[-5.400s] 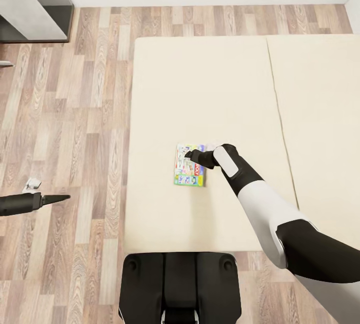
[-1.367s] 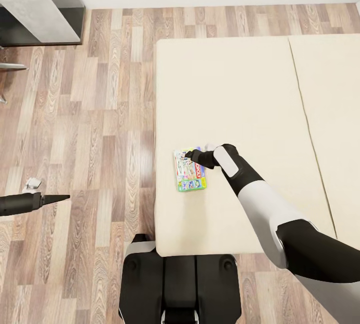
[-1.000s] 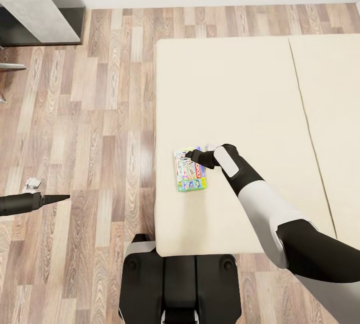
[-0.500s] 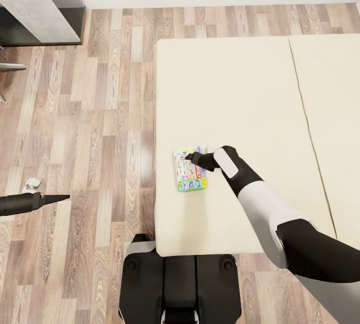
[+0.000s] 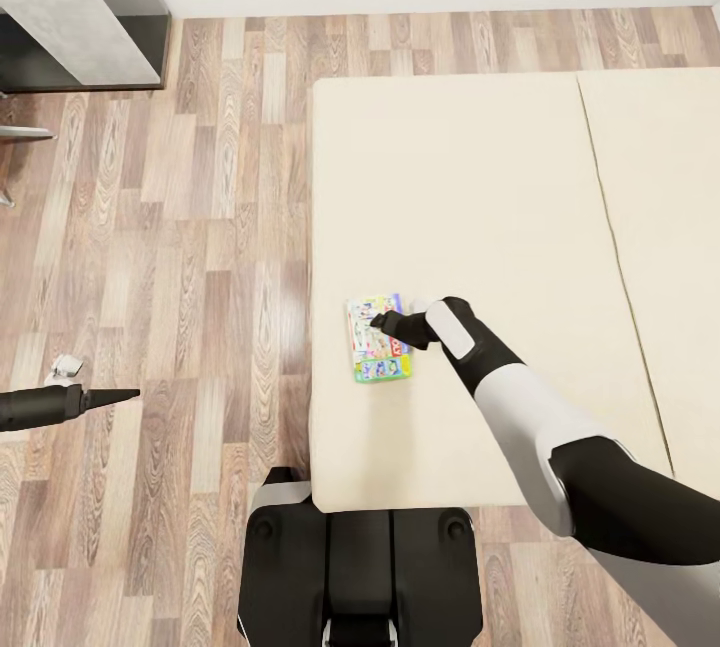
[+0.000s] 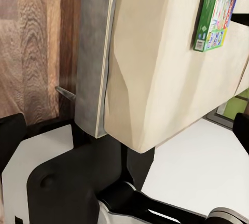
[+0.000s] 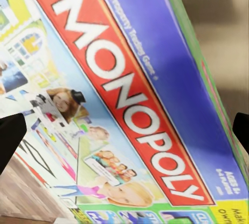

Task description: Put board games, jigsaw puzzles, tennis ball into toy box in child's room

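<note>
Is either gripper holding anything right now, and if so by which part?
Cannot be told for the right gripper: it hangs over the board game on the bed, contact unclear. The left gripper holds nothing.

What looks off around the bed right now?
The Monopoly box sits slightly askew near the bed's edge.

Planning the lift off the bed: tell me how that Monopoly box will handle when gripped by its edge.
The Monopoly box looks like a flat, thin, rigid carton, so it should stay stiff, though it may droop or pivot if pinched at one edge. Its glossy printed lid probably slips somewhat. Lying flat on the soft mattress, it leaves the right gripper little edge to get under; it cannot roll.
</note>
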Available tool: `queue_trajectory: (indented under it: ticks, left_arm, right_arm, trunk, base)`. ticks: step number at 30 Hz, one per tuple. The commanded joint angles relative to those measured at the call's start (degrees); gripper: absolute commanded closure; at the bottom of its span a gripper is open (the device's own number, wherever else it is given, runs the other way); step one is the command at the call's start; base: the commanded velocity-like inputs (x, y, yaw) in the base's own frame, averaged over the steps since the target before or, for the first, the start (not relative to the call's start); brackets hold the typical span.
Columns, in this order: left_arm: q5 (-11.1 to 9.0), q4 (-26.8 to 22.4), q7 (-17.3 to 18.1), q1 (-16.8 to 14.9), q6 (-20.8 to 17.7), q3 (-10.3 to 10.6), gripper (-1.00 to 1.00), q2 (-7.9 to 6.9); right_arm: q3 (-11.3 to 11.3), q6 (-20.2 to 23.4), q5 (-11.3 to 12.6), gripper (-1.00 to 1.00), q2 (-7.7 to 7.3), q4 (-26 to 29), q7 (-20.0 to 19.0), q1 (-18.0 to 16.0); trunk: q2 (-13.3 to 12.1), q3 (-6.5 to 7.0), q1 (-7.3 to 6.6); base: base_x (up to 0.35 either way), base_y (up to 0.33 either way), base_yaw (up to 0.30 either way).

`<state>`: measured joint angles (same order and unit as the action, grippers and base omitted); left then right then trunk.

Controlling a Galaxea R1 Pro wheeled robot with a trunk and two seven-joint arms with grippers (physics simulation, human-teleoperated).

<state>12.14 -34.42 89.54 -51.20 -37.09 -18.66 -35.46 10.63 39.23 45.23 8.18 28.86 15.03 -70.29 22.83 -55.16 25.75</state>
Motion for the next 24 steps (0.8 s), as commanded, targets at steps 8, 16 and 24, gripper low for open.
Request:
queue_trajectory:
  ticks: [8, 16, 24]
  left_arm:
    - [0.5, 0.0, 0.5, 0.0, -0.6, -0.2, -1.00, 0.04]
    - [0.5, 0.0, 0.5, 0.0, -0.6, -0.2, -1.00, 0.04]
    - [0.5, 0.0, 0.5, 0.0, -0.6, -0.2, -1.00, 0.04]
  right_arm:
    - [0.2, 0.1, 0.7, -1.00, 0.44, 0.0, 0.5, 0.0]
    - [0.2, 0.0, 0.7, -1.00, 1.67, -0.6, 0.5, 0.0]
    - [0.2, 0.1, 0.7, -1.00, 1.82, -0.6, 0.4, 0.0]
  trunk:
    - [0.1, -0.06, 0.04]
    - [0.1, -0.06, 0.04]
    - [0.1, -0.06, 0.04]
  base:
    - [0.000, 0.000, 0.000]
    - [0.000, 0.000, 0.000]
    - [0.000, 0.000, 0.000]
